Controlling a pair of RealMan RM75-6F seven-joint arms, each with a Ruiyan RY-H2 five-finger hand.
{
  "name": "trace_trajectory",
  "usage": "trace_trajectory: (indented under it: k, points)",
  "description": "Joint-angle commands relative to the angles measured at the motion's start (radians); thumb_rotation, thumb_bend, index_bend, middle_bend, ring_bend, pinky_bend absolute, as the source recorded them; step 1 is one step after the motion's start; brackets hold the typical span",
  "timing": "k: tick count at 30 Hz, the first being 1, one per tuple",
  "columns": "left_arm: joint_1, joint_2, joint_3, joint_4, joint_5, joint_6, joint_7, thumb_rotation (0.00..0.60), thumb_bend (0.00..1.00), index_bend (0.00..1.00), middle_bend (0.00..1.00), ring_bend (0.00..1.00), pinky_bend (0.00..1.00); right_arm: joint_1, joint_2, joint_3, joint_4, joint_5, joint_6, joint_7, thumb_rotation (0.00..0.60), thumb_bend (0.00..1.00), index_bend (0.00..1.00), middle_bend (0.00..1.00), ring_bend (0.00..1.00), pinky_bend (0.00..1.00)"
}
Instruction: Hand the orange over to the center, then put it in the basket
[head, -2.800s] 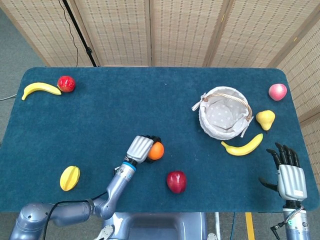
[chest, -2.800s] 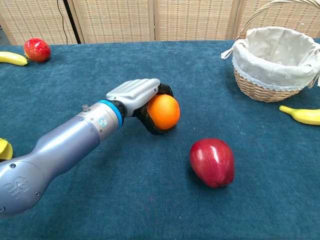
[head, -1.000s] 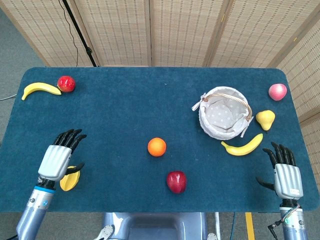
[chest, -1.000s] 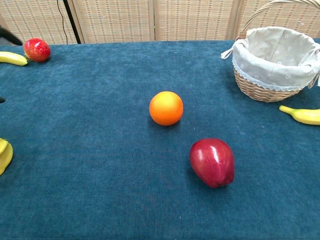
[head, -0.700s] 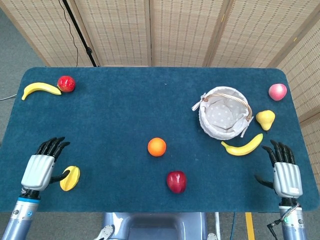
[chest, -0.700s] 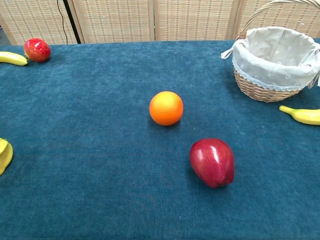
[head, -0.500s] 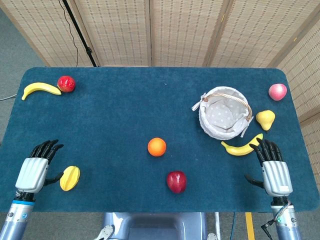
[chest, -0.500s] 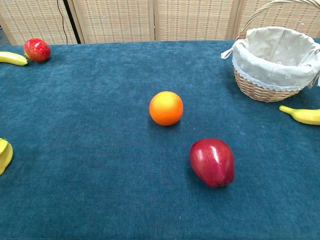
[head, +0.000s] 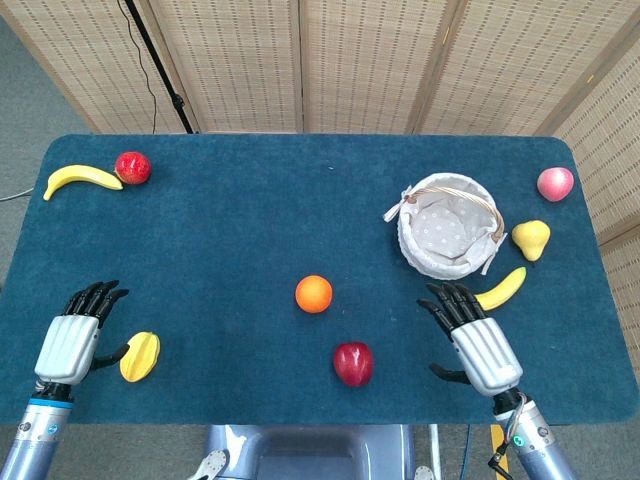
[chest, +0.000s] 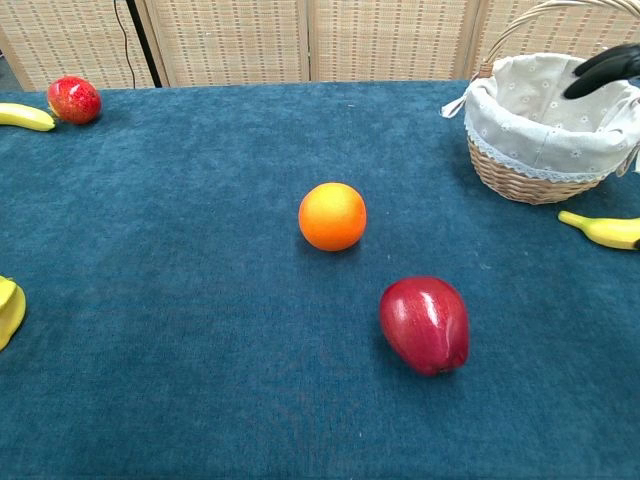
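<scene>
Orange (head: 314, 294) sits free mid-bench (head: 250, 220), touched by neither robot hand. Left robot hand (head: 68, 345), far left of the orange beside a yellow fruit (head: 139, 356), is spread and empty. Apple (head: 352, 363) lies just right-front of the orange. Right robot hand (head: 478, 345), right of the orange, is fanned wide and empty. Basket (head: 450, 226) stands right-rear. Suggested: approach from the right, clear the apple, wrap the orange fully before lifting.

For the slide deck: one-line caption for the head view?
Orange free at table centre, both hands open: left hand near edge, right hand beside basket.
</scene>
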Motion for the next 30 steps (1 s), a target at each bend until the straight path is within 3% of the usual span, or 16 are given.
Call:
trace_trajectory:
  k: [1, 11, 15, 30]
  points:
    - [0.003, -0.003, -0.005, 0.003, -0.003, -0.008, -0.002, 0.600, 0.15, 0.21, 0.15, 0.10, 0.15, 0.062, -0.020, 0.017, -0.023, 0.037, -0.084, -0.013, 0.600, 0.00, 0.14, 0.06, 0.04, 0.06]
    - [0.014, -0.002, -0.021, 0.013, -0.003, -0.025, -0.013, 0.600, 0.15, 0.21, 0.15, 0.10, 0.15, 0.226, -0.129, 0.076, 0.027, 0.250, -0.303, -0.132, 0.600, 0.00, 0.01, 0.00, 0.02, 0.06]
    - [0.019, -0.002, -0.029, 0.019, -0.007, -0.031, -0.024, 0.600, 0.15, 0.21, 0.15, 0.10, 0.15, 0.296, -0.160, 0.101, 0.048, 0.354, -0.373, -0.178, 0.600, 0.00, 0.00, 0.00, 0.01, 0.06]
    - [0.018, -0.023, -0.045, 0.056, -0.033, -0.074, -0.048, 0.600, 0.15, 0.21, 0.15, 0.10, 0.15, 0.412, -0.220, 0.162, 0.057, 0.514, -0.382, -0.228, 0.600, 0.00, 0.00, 0.00, 0.01, 0.06]
